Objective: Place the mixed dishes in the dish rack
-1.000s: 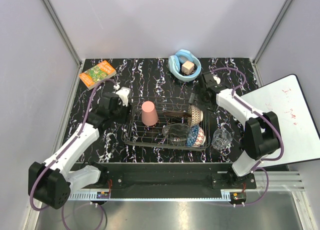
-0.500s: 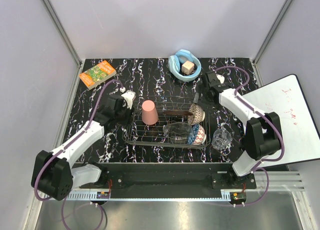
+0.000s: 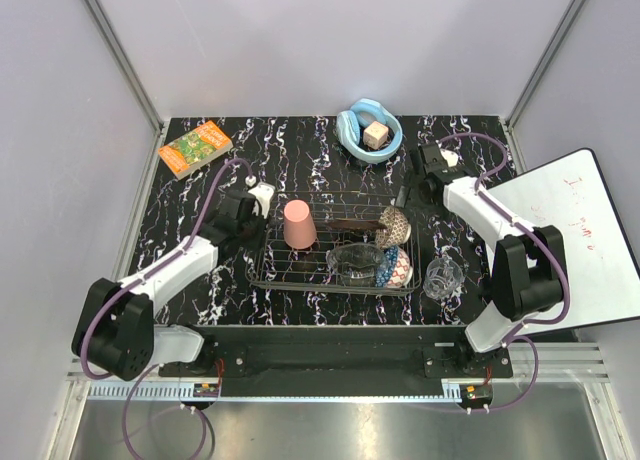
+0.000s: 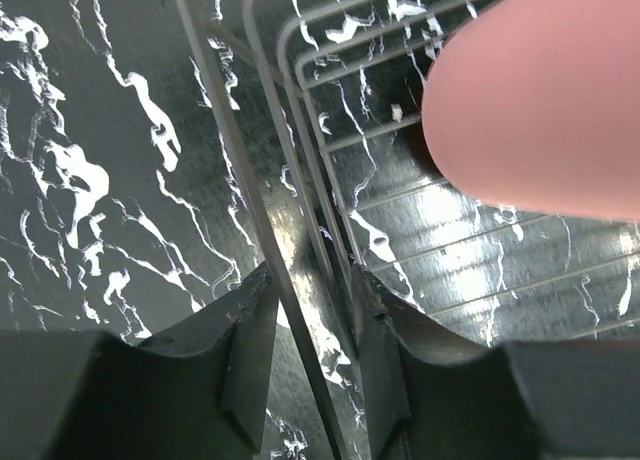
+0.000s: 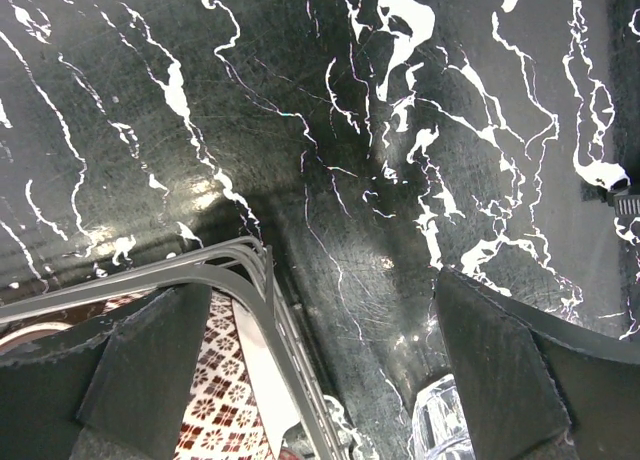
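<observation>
Fingers of the left tool straddle the dish rack rim, grip uncertain, while the right tool gapes beside its corner.

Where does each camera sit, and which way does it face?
Top external: high behind the robot, facing down on the table; left arm and right arm show.
Left wrist: on that wrist, facing down; left end effector straddles the dish rack rim.
Right wrist: likewise, facing the rack corner; right end effector open.
Shared: pink cup, top and left wrist.
</observation>
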Available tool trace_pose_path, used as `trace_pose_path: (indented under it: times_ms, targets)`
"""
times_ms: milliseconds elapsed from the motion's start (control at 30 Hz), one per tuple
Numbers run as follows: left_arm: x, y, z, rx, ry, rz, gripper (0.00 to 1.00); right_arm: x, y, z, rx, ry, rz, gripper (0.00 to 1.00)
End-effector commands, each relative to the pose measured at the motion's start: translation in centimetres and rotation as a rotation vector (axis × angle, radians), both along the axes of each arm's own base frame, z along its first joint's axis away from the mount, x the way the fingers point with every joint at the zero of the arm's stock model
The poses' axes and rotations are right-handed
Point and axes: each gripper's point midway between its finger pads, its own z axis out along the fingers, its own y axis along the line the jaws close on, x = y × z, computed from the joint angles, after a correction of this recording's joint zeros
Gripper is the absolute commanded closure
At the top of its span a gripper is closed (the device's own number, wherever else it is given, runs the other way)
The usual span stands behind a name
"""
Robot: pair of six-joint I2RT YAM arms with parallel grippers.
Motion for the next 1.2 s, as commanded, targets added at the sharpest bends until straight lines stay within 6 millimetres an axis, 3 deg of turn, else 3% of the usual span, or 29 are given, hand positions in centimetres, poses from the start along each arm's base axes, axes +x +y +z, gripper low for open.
trace_pose_path:
  times_ms: [0, 133, 433, 567, 600, 667, 700, 733, 833, 867, 967, 1133, 1167]
  targets:
    - [2.0, 1.0, 0.6, 0.040, -0.091, 0.047, 0.62, 3.3, -0.2, 2.6, 0.021, -0.106, -0.029, 0.00]
    - [2.5, 1.9, 0.7, 0.048, -0.100, 0.071, 0.64, 4.0, 0.1, 2.6, 0.027, -0.105, -0.023, 0.00]
    - [3.4, 6.0, 1.3, 0.055, -0.109, 0.152, 0.65, 5.4, 1.1, 1.9, 0.055, -0.093, -0.003, 0.00]
    - [2.9, 5.5, 2.3, 0.019, -0.120, 0.145, 0.65, 5.8, 0.9, 3.5, 0.053, -0.138, -0.015, 0.00]
    - [2.9, 5.3, 2.6, 0.002, -0.120, 0.142, 0.64, 5.8, 0.5, 4.7, 0.042, -0.168, -0.023, 0.00]
    - [2.8, 4.8, 3.9, -0.033, -0.128, 0.140, 0.60, 5.6, 0.1, 6.8, 0.035, -0.219, -0.017, 0.00]
    - [2.7, 4.6, 4.4, -0.043, -0.130, 0.137, 0.53, 5.4, -0.2, 7.5, 0.023, -0.235, -0.022, 0.00]
    - [2.6, 4.5, 5.2, -0.059, -0.140, 0.137, 0.33, 5.1, -0.3, 8.1, 0.022, -0.247, -0.021, 0.00]
    - [2.3, 4.0, 8.5, -0.102, -0.170, 0.131, 0.11, 2.6, -1.3, 11.2, 0.037, -0.313, -0.040, 0.00]
    - [2.1, 3.9, 9.4, -0.111, -0.182, 0.127, 0.07, 1.4, -1.4, 10.6, 0.037, -0.289, -0.037, 0.00]
    - [1.3, 3.4, 12.9, -0.153, -0.226, 0.096, 0.03, -2.2, -2.2, 10.6, 0.050, -0.267, -0.038, 0.01]
    - [-0.2, 3.3, 16.7, -0.180, -0.264, 0.076, 0.03, -8.1, -1.8, 9.4, 0.165, -0.200, -0.061, 0.15]
    - [-0.4, 3.4, 17.0, -0.178, -0.269, 0.079, 0.03, -9.7, -1.4, 7.9, 0.192, -0.140, -0.053, 0.17]
